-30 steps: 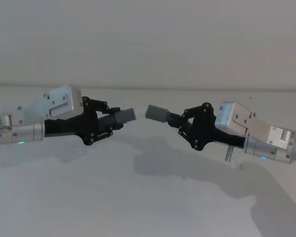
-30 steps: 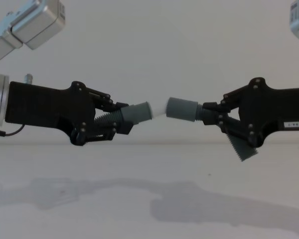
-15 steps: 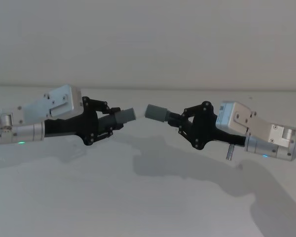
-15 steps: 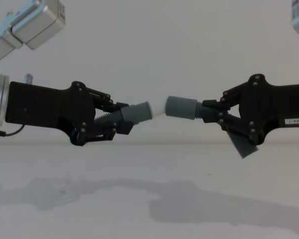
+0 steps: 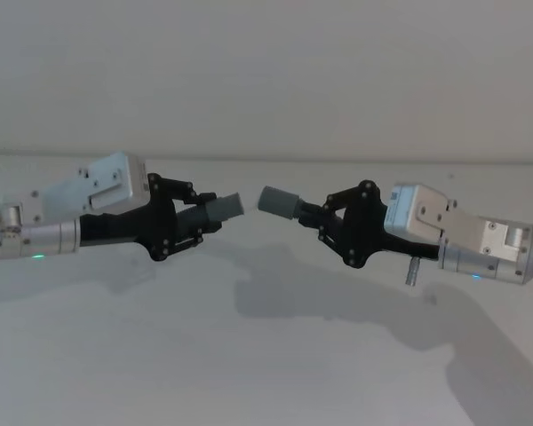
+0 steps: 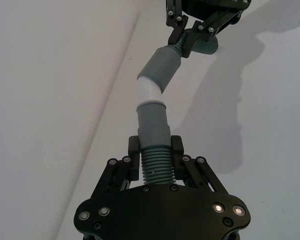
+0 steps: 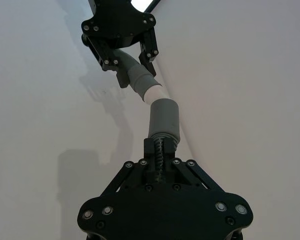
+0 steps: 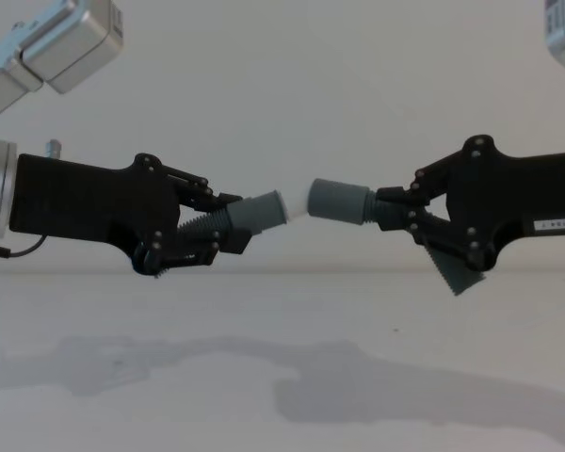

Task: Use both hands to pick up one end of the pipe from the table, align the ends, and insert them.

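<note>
Above the white table (image 8: 264, 377), I see my left gripper (image 8: 228, 226) clamping the white-tipped pipe piece (image 8: 256, 213), its tip just entering the socket piece (image 8: 339, 201) clamped by my right gripper (image 8: 388, 209).

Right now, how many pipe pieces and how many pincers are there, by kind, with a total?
Pipe pieces: 2, white-tipped piece and socket piece.
Pincers: 2, left pincer and right pincer.
Total: 4.
</note>
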Action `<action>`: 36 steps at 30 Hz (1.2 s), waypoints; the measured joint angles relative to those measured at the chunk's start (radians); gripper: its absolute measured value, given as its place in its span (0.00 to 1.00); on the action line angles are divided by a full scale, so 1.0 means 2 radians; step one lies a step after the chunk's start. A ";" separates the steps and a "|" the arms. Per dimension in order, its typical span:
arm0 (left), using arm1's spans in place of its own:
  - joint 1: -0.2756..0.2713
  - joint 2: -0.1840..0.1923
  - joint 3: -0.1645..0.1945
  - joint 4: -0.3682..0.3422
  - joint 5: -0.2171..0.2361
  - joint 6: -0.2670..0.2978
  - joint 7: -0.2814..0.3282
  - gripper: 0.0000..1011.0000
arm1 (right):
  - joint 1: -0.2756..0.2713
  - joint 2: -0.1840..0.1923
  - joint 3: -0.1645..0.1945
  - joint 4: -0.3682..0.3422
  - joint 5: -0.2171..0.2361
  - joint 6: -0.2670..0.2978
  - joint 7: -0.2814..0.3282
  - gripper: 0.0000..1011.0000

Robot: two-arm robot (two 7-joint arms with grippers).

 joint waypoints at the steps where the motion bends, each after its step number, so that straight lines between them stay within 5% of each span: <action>1: 0.000 0.000 0.000 0.000 0.000 0.000 0.000 0.35 | 0.001 0.000 -0.001 0.001 0.000 0.000 0.000 0.08; 36: 0.000 0.000 0.000 0.000 0.000 0.000 0.000 0.35 | 0.014 -0.006 -0.007 0.016 -0.009 0.010 -0.014 0.08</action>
